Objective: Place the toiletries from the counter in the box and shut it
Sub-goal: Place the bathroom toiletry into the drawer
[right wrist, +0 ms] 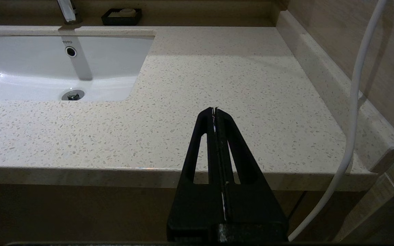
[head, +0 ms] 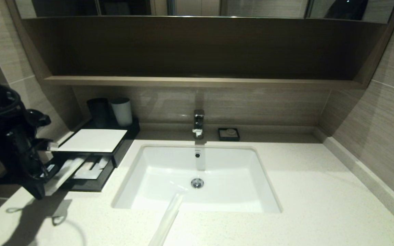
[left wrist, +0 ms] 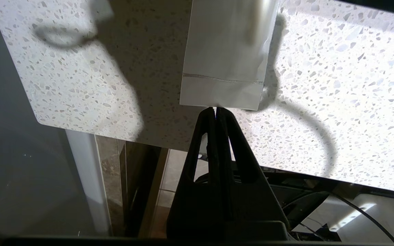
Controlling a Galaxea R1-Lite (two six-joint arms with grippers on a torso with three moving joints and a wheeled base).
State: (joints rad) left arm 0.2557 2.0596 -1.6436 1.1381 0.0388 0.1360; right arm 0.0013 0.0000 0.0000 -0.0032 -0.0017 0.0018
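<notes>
The left gripper [left wrist: 215, 108] hangs over the counter's [left wrist: 80, 85] front corner, its fingers pinched together on the sealed end of a whitish packet [left wrist: 226, 54]. The right gripper [right wrist: 214, 109] sits parked before the counter's front edge, fingers pressed together, holding nothing.

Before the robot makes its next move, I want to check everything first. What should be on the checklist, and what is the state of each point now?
1. Grip: the left hand is shut on the end seam of the held packet. Ok.
2. Drawer open: it is pulled out, with packets inside. Ok.
3. Held packet fully over the drawer: its far end reaches the drawer in the head view. Cannot tell.
4. Counter cleared: a loose packet lies across the front rim of the sink. Not ok.
5. Right hand out of the way: shut, at the counter's front edge on the right. Ok.
</notes>
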